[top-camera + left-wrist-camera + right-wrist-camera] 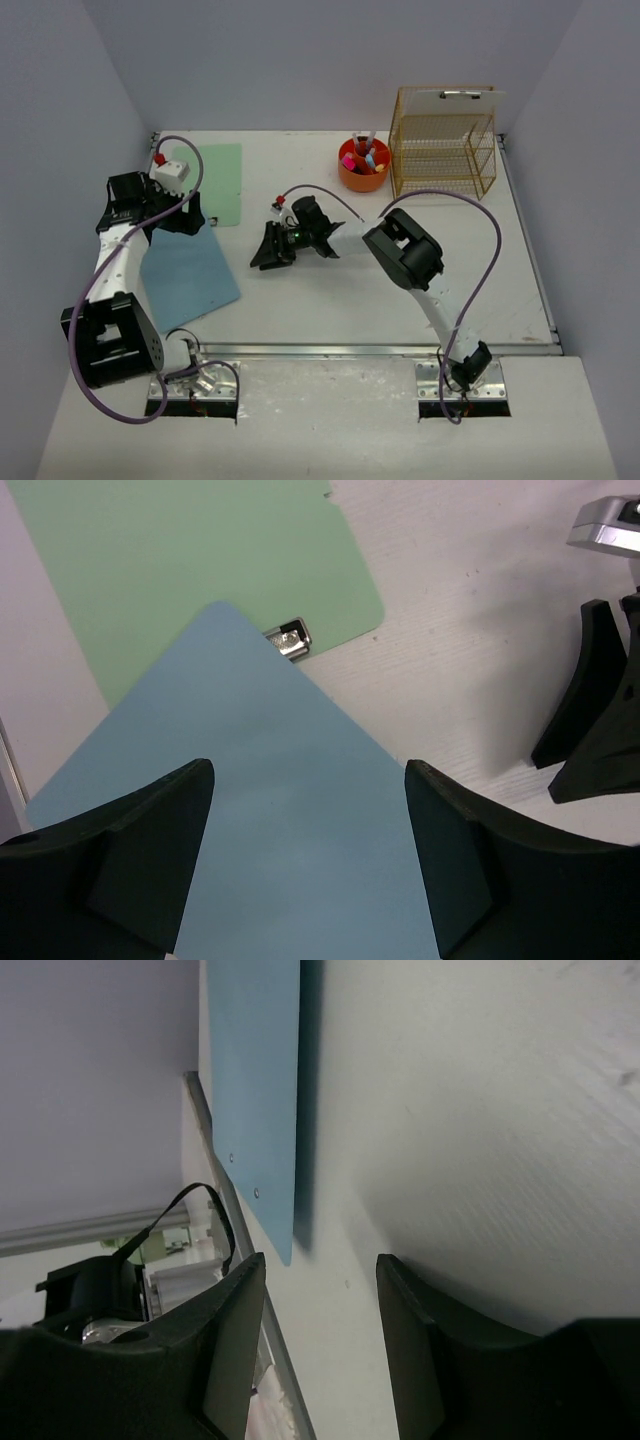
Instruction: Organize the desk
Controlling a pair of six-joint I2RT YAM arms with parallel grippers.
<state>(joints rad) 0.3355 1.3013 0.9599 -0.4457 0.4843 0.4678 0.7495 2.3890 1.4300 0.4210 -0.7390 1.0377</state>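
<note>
the desk (pixel 340 300) is a flat white rectangle, metal rail (pixel 330 350) in front, lavender walls (pixel 300 60) around. left gripper (pixel 308 768) gapes over a blue sheet (pixel 250 720); right gripper (pixel 320 1265) stands parted, empty.

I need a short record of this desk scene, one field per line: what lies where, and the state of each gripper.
desk: white, flat
green board: lying flat, far left
blue board: near left, one corner over the green board
orange cup: far centre, holds coloured pens
wire rack: gold, far right, beside the orange cup
white clipboard: on top of the wire rack
left gripper: open, above the blue board
right gripper: open, empty, over bare desk near the centre
</note>
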